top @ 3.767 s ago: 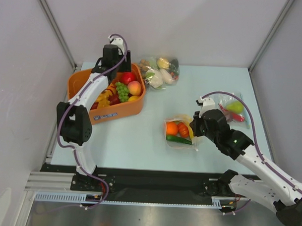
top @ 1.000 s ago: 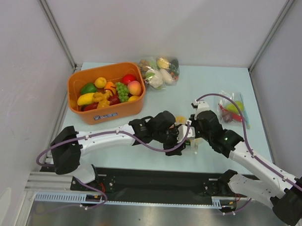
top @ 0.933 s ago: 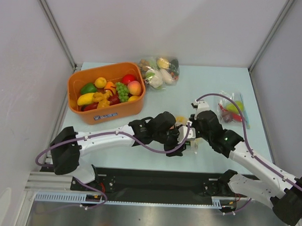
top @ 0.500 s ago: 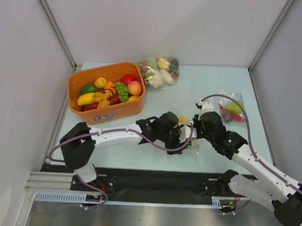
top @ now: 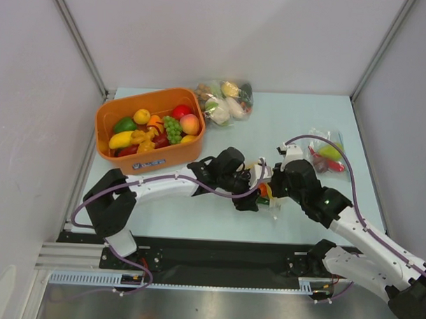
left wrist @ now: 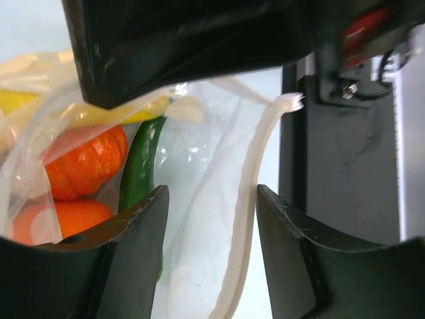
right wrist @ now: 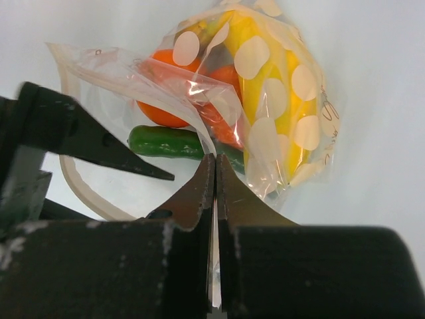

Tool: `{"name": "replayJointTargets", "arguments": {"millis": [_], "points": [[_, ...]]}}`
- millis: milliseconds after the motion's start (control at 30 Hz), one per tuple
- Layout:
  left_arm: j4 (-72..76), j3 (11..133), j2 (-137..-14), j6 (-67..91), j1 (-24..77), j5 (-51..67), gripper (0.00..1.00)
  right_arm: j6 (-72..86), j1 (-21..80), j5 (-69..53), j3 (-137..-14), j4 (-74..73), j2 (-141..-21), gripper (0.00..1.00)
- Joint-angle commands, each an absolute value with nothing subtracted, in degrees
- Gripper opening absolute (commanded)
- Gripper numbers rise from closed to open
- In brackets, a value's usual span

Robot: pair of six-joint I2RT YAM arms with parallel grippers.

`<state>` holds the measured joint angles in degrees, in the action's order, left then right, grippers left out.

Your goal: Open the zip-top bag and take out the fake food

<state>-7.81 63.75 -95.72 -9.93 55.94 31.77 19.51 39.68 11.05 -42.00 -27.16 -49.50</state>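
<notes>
The zip-top bag (top: 266, 191) lies at the table's middle, between both grippers. It holds fake food: an orange pumpkin (left wrist: 86, 163), an orange (left wrist: 60, 219), a green pepper (left wrist: 139, 173) and a yellow piece (right wrist: 249, 80). My right gripper (right wrist: 214, 166) is shut on one thin lip of the bag (right wrist: 265, 100), at the bag's right side (top: 276, 193). My left gripper (left wrist: 212, 199) is open at the bag's left side (top: 256, 189). The other lip's white zip strip (left wrist: 249, 219) hangs between its fingers, close to the right finger (left wrist: 299, 252). The bag's mouth is spread apart.
An orange bin (top: 164, 158) with several toy fruits stands at the back left. A second filled bag (top: 225, 100) lies to the right of it at the back. A third bag (top: 326, 153) lies at the right, close to my right arm.
My left arm has swung from the orange bin to the bag. In the last second its gripper shifted slightly back at the bag's mouth. My right gripper kept its hold.
</notes>
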Motion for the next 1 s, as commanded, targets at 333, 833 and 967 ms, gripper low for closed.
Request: {"name": "replayJointTargets", "arguments": {"millis": [333, 833, 967], "points": [[1.6, 61.5, -90.0, -7.3, 54.6, 31.6, 0.59, 19.8, 39.9, 11.2, -42.3, -27.8, -47.4, 0.00], [3.2, 57.1, -94.5, -10.8, 55.2, 21.7, 0.54, 20.3, 39.9, 11.6, -39.0, -25.1, -46.8, 0.00], [4.7, 54.9, -95.2, -10.5, 55.3, 20.7, 0.54, 20.4, 39.8, 12.7, -38.1, -24.3, -47.0, 0.00]]}}
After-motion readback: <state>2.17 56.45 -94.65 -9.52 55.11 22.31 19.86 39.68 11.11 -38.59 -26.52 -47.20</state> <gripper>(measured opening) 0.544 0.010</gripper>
